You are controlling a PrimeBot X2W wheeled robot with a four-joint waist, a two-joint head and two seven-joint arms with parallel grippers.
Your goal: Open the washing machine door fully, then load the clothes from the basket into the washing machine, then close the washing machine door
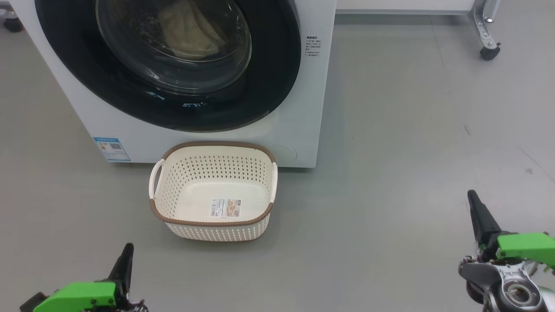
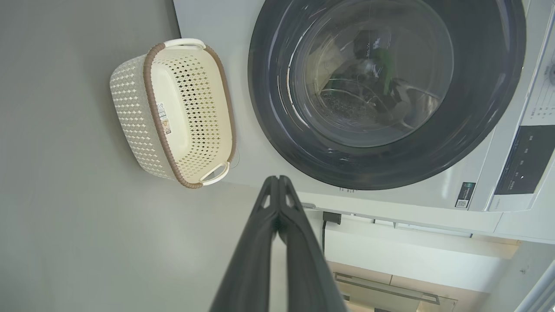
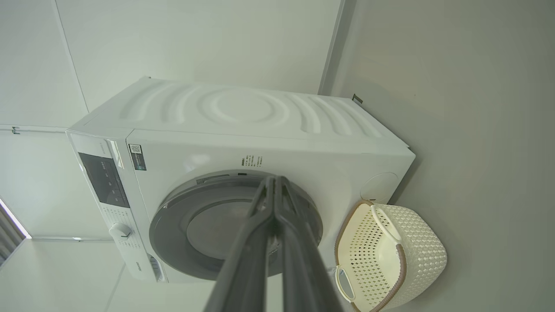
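Note:
The white washing machine (image 1: 299,130) stands ahead, and its round glossy black door (image 1: 269,78) lies shut flat against its front. Through the glass bowl I see pale cream clothes (image 1: 190,26) inside the drum. On the floor just in front sits the cream basket (image 1: 212,145); nothing lies in it besides the label on its bottom. My left gripper (image 1: 127,249) is low at the left, shut and holding nothing. Over at the lower right, my right gripper (image 1: 471,195) is also shut with nothing in it. Both hang well short of the basket.
A metal leg with a black caster (image 1: 489,48) stands at the far right, behind the machine's front line. Grey floor stretches to the right of the machine and around the basket. The machine's dark control panel (image 2: 524,160) is on its top front.

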